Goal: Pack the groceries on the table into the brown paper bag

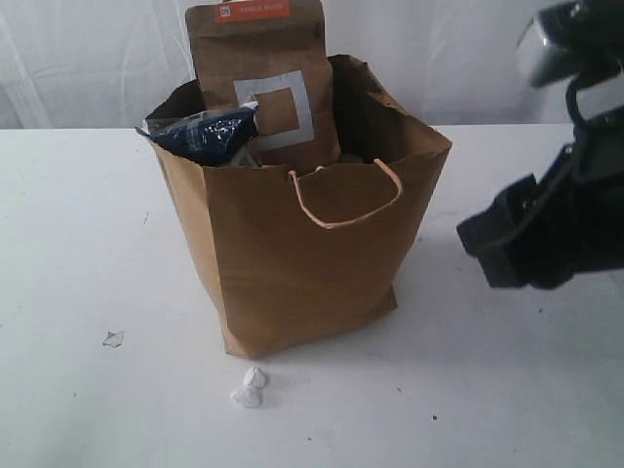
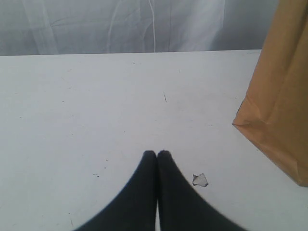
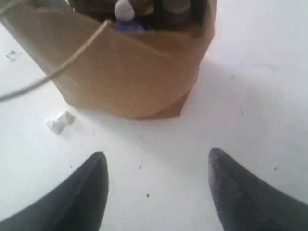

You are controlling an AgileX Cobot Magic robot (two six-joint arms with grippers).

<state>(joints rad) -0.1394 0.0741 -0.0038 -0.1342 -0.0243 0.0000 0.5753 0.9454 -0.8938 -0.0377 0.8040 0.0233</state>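
Large white worktop [image 1: 78,244], plain, with a few dark specks. Upright near its middle, the brown paper bag [image 1: 292,263], with a ragged rim and a cord handle [image 1: 343,210] hanging down over the front wall. Inside the bag, rising well above the rim, the brown pouch [image 1: 261,93] with orange top and a grey square. Beside it, at the left of the opening in the exterior view, the dark noodle packet [image 1: 208,135], with one end poking out over the rim. To the right of the bag and apart from it, the right hand [image 3: 156,155], above the worktop, fingers spread wide with nothing between them. Left hand [image 2: 157,155] high over bare worktop, fingers pressed together, holding nothing, a bag corner near. In front of the bag, two white crumbs [image 1: 250,388], touching each other. Further left, one pale scrap [image 1: 113,338], alone.
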